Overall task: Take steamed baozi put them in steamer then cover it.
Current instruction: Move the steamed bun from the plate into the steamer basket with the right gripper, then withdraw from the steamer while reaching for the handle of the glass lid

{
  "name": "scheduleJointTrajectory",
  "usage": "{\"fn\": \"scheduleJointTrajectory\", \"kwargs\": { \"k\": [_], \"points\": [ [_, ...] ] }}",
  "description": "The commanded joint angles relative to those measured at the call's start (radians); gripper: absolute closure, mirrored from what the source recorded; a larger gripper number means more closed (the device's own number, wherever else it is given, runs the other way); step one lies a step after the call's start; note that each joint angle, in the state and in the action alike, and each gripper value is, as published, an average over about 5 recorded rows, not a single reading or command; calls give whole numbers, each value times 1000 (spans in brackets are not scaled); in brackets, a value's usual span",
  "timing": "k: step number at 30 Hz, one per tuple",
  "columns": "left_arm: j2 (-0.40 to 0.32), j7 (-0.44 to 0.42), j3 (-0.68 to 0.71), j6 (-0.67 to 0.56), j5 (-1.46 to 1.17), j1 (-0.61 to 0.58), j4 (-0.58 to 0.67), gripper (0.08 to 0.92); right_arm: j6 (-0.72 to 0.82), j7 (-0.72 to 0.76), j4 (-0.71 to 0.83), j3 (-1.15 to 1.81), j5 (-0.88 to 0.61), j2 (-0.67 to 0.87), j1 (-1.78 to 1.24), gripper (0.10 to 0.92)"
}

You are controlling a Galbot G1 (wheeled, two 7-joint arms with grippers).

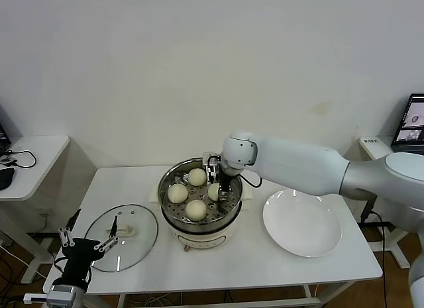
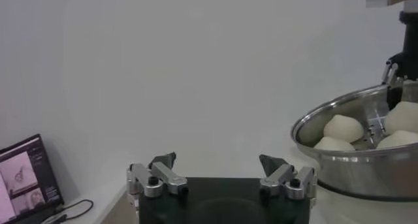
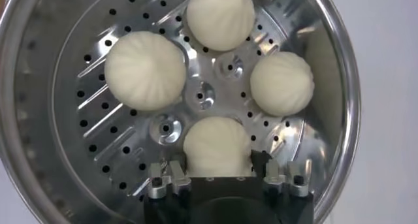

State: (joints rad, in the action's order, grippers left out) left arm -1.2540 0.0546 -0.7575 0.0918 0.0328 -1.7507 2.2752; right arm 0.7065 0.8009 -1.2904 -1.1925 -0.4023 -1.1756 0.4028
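Four baozi (image 3: 145,69), one steamer (image 1: 171,223), one cover (image 1: 142,242), one plate (image 1: 302,224).

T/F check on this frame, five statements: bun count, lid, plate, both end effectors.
1. All four baozi sit on the perforated tray of the steamer. True.
2. The cover is already on the steamer. False: it lies on the table to the robot's left of the steamer.
3. The white plate holds one bun. False: no bun is on it.
4. The right end effector is inside the steamer, its fingers on either side of the nearest bun. True.
5. The left end effector grips the cover's handle. False: it is open, at the table's near left edge by the cover, holding nothing.
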Motion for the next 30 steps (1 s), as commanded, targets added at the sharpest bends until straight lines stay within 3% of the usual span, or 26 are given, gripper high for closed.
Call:
{"fn": "scheduleJointTrajectory", "kwargs": {
  "k": [1,10,14,17,23,30],
  "points": [
    [1,0,0,0,0,0,3,177,5,0,-34,32,-1,40,12,227],
    [3,-3,-1,-2,-6,4,-2,177,11,-80,-177,115,-97,199,44,202],
    [3,-5,3,-2,-8,9,-4,177,1,-247,-277,173,-167,292,-13,203],
    [3,-5,2,-3,-8,9,-7,177,-49,-452,-363,252,-233,362,-101,203],
    [7,-5,-5,-7,-6,9,-21,177,-272,-779,-456,554,-208,481,-452,203],
    [3,-8,5,-30,23,15,-49,177,-495,-829,-507,1178,-62,427,-1051,203]
  ]
}}
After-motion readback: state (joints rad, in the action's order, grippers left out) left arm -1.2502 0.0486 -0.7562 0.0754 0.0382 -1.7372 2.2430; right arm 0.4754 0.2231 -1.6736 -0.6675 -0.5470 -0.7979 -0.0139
